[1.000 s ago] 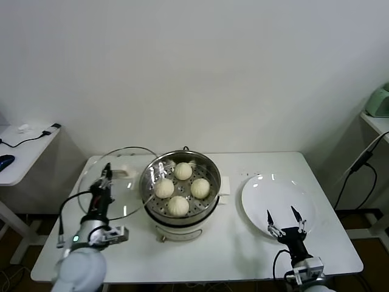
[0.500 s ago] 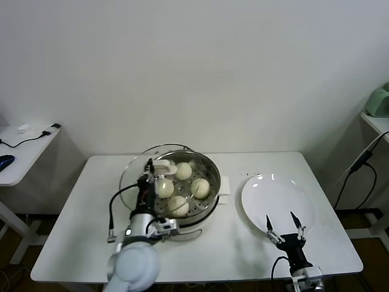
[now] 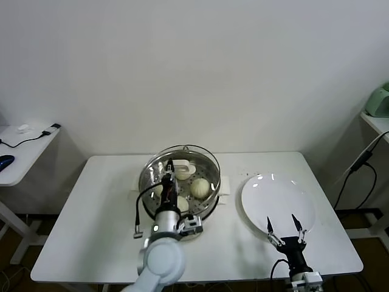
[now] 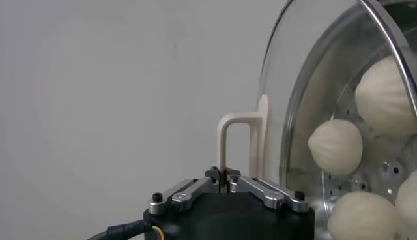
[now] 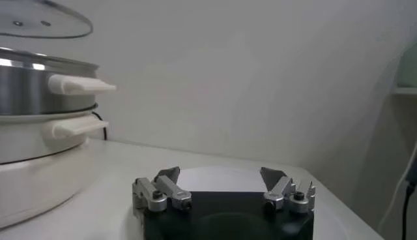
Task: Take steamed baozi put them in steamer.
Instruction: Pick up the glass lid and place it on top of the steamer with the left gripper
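Left tool point(image 4: 227, 175) is clamped tight on the cream-white loop handle point(image 4: 240, 140) of the round glass lid point(image 3: 182, 159), holding it just above the round shiny steel steamer point(image 3: 210, 196). Right beneath the lid, the smooth cream-white steamed baozi point(image 4: 336, 146) sit inside on the perforated tray. Right tool point(image 3: 284, 230) hangs with its fingers spread wide and nothing between them, low at the near edge of the white worktop point(image 3: 97, 219), just before the flat white plate point(image 3: 276, 198), the steamer well off to its left.
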Motion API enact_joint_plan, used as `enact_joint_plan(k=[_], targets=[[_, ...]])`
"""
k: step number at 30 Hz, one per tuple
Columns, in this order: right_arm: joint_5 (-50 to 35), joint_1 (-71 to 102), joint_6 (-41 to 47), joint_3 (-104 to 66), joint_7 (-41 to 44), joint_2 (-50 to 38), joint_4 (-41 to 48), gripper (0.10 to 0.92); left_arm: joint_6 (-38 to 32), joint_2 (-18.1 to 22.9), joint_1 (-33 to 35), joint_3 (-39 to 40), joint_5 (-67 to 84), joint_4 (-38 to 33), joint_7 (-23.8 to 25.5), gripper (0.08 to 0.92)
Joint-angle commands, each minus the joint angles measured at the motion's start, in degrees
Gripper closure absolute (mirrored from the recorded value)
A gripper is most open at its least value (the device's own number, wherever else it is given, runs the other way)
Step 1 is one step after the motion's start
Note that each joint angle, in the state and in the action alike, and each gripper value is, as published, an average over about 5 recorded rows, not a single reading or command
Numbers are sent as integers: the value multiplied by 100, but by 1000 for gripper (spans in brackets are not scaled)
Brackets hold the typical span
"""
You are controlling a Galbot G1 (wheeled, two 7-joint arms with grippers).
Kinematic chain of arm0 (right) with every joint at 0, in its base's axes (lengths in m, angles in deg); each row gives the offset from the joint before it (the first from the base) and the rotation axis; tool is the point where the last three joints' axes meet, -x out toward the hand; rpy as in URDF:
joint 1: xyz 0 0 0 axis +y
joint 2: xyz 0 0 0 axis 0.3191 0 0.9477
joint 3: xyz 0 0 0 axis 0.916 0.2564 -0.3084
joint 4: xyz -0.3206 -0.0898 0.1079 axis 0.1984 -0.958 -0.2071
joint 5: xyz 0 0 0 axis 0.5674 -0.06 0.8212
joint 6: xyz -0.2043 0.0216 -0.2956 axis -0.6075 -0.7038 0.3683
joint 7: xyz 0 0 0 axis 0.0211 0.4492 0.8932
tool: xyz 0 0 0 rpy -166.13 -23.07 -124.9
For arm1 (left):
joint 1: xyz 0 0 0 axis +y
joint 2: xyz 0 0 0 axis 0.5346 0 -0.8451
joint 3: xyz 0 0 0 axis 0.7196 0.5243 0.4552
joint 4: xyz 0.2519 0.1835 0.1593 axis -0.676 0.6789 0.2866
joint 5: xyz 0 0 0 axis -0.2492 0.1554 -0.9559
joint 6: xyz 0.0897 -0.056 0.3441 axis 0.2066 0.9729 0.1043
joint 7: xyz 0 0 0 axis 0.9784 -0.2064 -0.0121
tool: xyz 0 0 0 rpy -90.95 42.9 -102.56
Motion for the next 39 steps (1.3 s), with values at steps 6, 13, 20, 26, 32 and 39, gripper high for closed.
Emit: enact_joint_plan(k=[6,13,20,26,32,39], targets=[[8,-30,-133,-15,-56,47,28,203,70,208,-80,117,-379,600,-53,863],[20,-55,-193,-16,-98,68,57,202,17,253,-117,60,-505,808,-162,863],[22,-47,-247,-50,-96,76,89,202,-3,250,-138,42,-616,868,-120,863],[38,-76,-282,-42,-95,104,146,203,2,250,-141,28,-644,862,-65,863],[82,-108,-284,2,-97,127,155,202,1,226,-120,18,-654,865,-9,863],[101,-117,-287,25,-76,146,135,203,6,170,-112,20,-573,804,6,863]])
